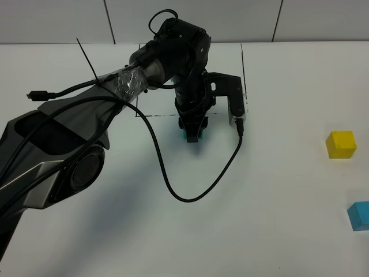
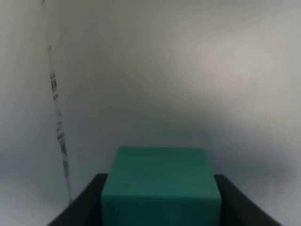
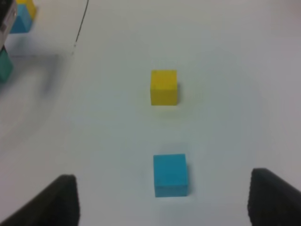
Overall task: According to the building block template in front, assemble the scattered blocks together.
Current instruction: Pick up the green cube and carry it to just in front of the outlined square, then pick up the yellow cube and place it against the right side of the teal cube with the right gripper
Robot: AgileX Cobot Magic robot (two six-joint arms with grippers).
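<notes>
1. Presently the left gripper (image 1: 193, 130) is pinching the small teal-green matte cube (image 2: 161, 186) between its black fingers (image 2: 82, 207). It holds the cube just outside the near edge of the thin black rectangle outline (image 1: 243, 75). I cannot tell whether the cube touches the table.
2. The right gripper (image 3: 163, 179) hangs with its fingers spread wide and holding nothing, above the small sky-blue matte cube (image 1: 359, 215). The small yellow matte cube (image 1: 341, 144) sits near the blue one but apart from it, and both are well apart from the teal one.
3. The building block template (image 3: 22, 16) shows only as a yellow-and-blue corner in the right wrist view. From the high camera the left arm hides it.
4. On release, the teal cube could twist and settle askew. The faces of the other two would then not meet it flush.
5. The looped black cable (image 1: 173, 193) hangs from the left arm beside the held cube. A careless retreat could drag it across a freshly set block.
6. Butting the yellow cube against the teal one could shove it along, since the surface looks slick.
7. With both arms working near the middle, they could knock each other or the template.
8. The smooth white matte table (image 1: 277, 190) offers no stop or edge to push against. Behind it stand pale wall panels (image 1: 190, 17) with dark seams.
</notes>
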